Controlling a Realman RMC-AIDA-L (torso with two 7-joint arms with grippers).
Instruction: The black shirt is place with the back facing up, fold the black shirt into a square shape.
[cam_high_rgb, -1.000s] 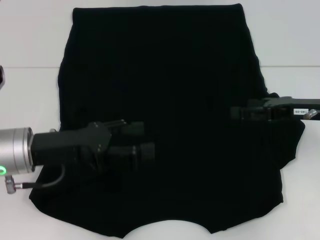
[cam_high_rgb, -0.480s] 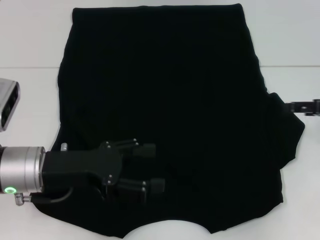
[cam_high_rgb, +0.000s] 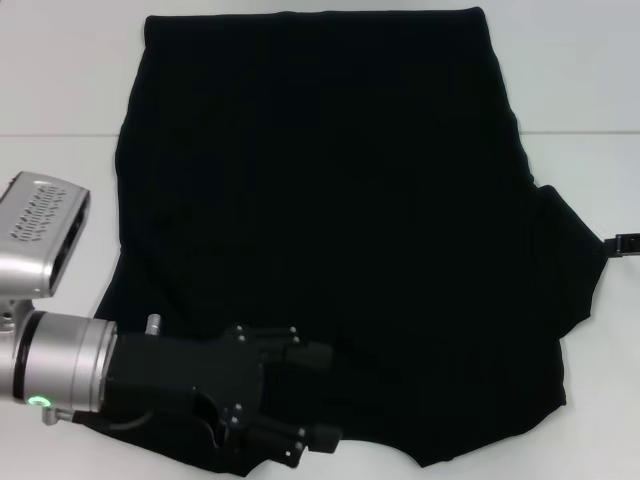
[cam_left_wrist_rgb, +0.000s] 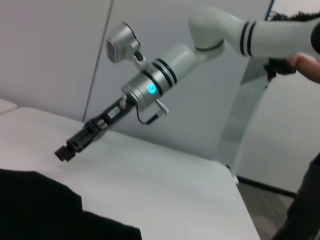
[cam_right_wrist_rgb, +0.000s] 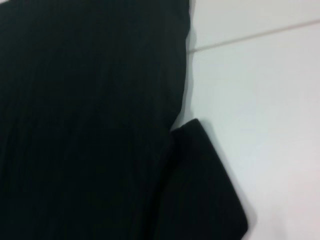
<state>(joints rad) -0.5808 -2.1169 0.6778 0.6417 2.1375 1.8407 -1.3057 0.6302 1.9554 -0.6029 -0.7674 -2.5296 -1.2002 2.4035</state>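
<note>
The fingers (cam_high_rgb: 305, 355) of the left gripper (cam_high_rgb: 318, 395) were seen spread apart, one higher and one lower, in the lower middle of the head view. Nothing was held between them. They were placed over the bottom part of the black shirt (cam_high_rgb: 330, 200), near the curved neck edge at the bottom of the frame. The cloth was not touched by them. Behind the fingers, the black body of the gripper was joined to a silver wrist (cam_high_rgb: 55, 365) at the lower left, where a small green light was lit. A grey camera box (cam_high_rgb: 40, 230) was seen just above the wrist at the left edge.

The right gripper (cam_high_rgb: 628, 243) was seen only as a small dark tip at the right edge of the head view, just beside the shirt's right sleeve. In the left wrist view it (cam_left_wrist_rgb: 67, 148) was seen in the left middle of the frame, held a little above the white table (cam_left_wrist_rgb: 165, 185) and near a corner of the shirt (cam_left_wrist_rgb: 35, 210). Whether its fingers were apart or together could not be told.

The shirt was laid flat on the table (cam_high_rgb: 60, 80) and filled most of the head view, with its straight hem at the top. No letters were seen on it. In the right wrist view, the shirt (cam_right_wrist_rgb: 90, 125) filled the left side, and a sleeve was seen sticking out at the lower middle over the white table (cam_right_wrist_rgb: 265, 125).
</note>
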